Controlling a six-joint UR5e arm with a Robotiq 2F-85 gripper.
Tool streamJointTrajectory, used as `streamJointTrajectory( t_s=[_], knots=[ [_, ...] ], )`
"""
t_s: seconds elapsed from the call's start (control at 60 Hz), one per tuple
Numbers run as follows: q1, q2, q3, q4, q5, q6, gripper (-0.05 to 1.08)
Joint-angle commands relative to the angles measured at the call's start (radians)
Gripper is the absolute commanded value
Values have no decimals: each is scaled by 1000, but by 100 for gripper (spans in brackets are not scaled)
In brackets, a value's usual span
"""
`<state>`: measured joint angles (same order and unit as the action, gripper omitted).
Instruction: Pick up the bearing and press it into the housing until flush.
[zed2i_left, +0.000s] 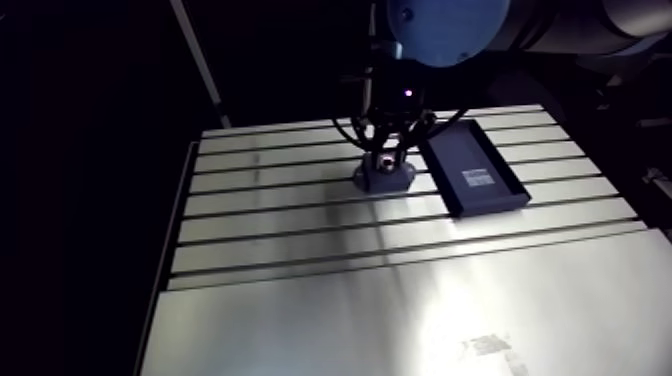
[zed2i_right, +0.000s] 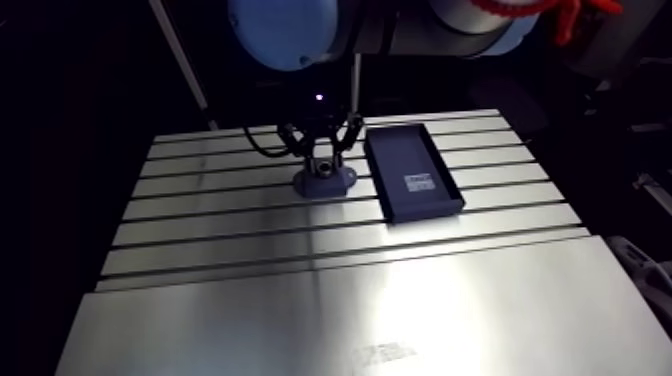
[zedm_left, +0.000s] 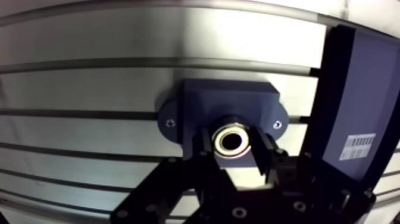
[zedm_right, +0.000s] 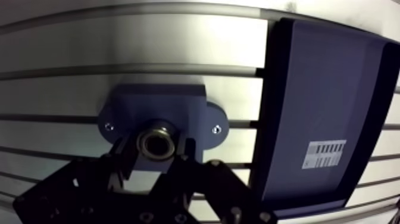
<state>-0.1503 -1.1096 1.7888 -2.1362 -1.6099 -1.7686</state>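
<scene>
A dark blue housing with two screwed side flanges is fixed on the slotted aluminium table. In the wrist view a shiny ring bearing sits pressed between my two fingers, directly over the housing's near part. My gripper is shut on the bearing. The fingers and the bearing cover the housing's bore, so I cannot tell whether the bearing touches it. In the arm view the gripper hangs straight down onto the housing.
A shallow dark tray with a white barcode label lies close beside the housing, to the gripper's right. Table slots run crosswise under the housing. A broad smooth plate forms the table's near part.
</scene>
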Motion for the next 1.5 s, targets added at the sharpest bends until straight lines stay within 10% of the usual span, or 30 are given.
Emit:
streamJointTrajectory(
  t_s=[0.017,0.6,0.733,1.5],
  knots=[
    [1,4,1,0,0,-4,66],
    [2,6,1,0,0,-4,66],
    [3,5,1,0,2,-9,2],
    [-1,-58,-85,117,3,-9,12]
  ],
)
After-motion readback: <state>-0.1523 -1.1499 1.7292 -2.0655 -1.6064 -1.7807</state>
